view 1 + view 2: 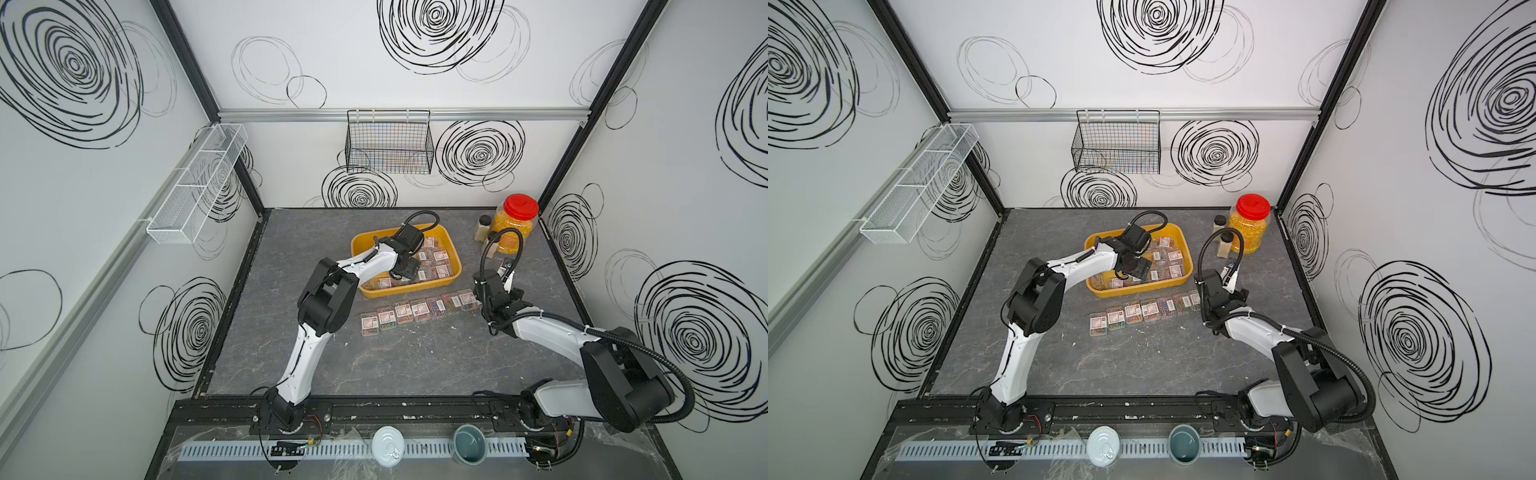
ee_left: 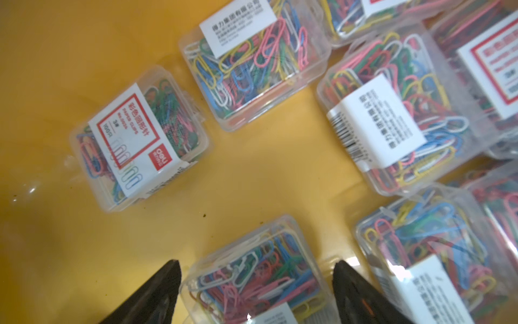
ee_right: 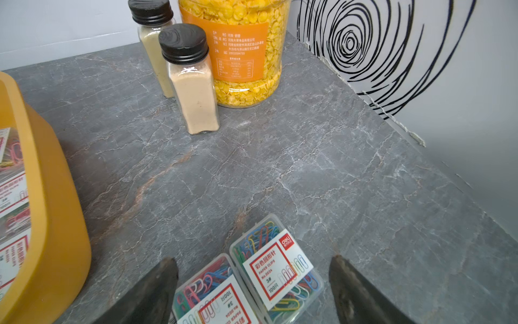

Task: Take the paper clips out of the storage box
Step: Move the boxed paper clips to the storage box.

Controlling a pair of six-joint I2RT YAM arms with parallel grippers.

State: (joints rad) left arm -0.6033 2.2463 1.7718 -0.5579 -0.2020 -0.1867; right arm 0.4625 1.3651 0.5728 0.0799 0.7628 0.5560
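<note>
The yellow storage box [image 1: 415, 286] [image 1: 1142, 289] sits mid-table with several clear cases of paper clips [image 2: 392, 126] lying loose on its floor. My left gripper [image 1: 405, 270] [image 2: 256, 277] reaches down into it, open, its two black fingers [image 2: 165, 283] either side of one case [image 2: 252, 269], with a small gap at each side. In front of the box, a row of several cases [image 1: 415, 311] [image 1: 1142, 309] lies on the table. My right gripper [image 1: 498, 301] [image 3: 253, 275] hangs open over the two cases [image 3: 276, 266] at the row's right end, holding nothing.
A red-lidded jar of yellow kernels [image 1: 513, 224] and two spice bottles [image 3: 193, 78] stand at the back right. A black wire basket [image 1: 388, 141] hangs on the back wall and a white mesh rack [image 1: 195, 183] on the left wall. A tin [image 1: 387, 446] and a cup [image 1: 468, 449] sit at the front rail.
</note>
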